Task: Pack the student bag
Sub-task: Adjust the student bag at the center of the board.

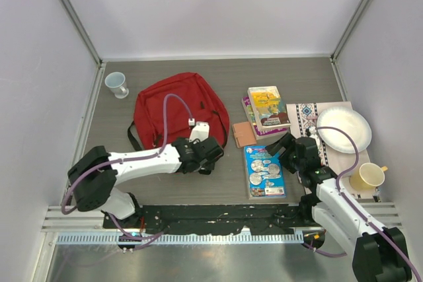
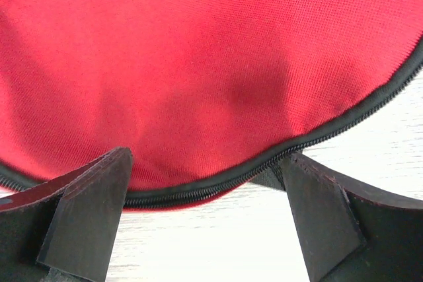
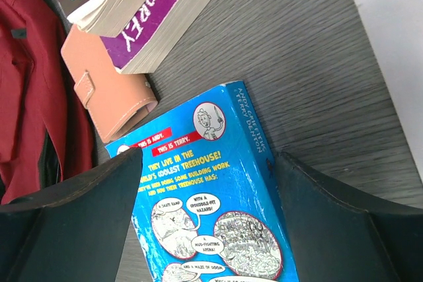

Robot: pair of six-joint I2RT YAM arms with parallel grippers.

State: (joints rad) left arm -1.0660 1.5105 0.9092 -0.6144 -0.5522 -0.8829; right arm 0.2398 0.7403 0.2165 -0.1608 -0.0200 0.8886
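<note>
Top external: I'm looking down on the student bag [image 1: 173,107]. It's red and lies flat on the left half of the table [image 1: 218,74], beyond the left arm.
Left gripper [image 2: 205,158]: spread wide and holding nothing. On the left wrist view the bag's black zipper edge runs across between the two fingers.
Right gripper [image 3: 208,163]: jaws apart, nothing clamped. It hangs over the blue book's right edge with a finger at either side.
Blue book: flat on the table, cover up, right of the bag and apart from it.
Pink wallet [image 1: 243,134]: just past the blue book's far end, between the bag and the book stack [image 1: 266,111].
Book stack: a yellow cover on top, a purple one underneath, right of the bag.
Paper plate [image 1: 344,130]: I see it on a patterned placemat [image 1: 305,117] at the far right.
Yellow cup [image 1: 370,176]: just nearer to me than the plate.
Clear cup [image 1: 117,84]: far left corner, apart from the bag.
</note>
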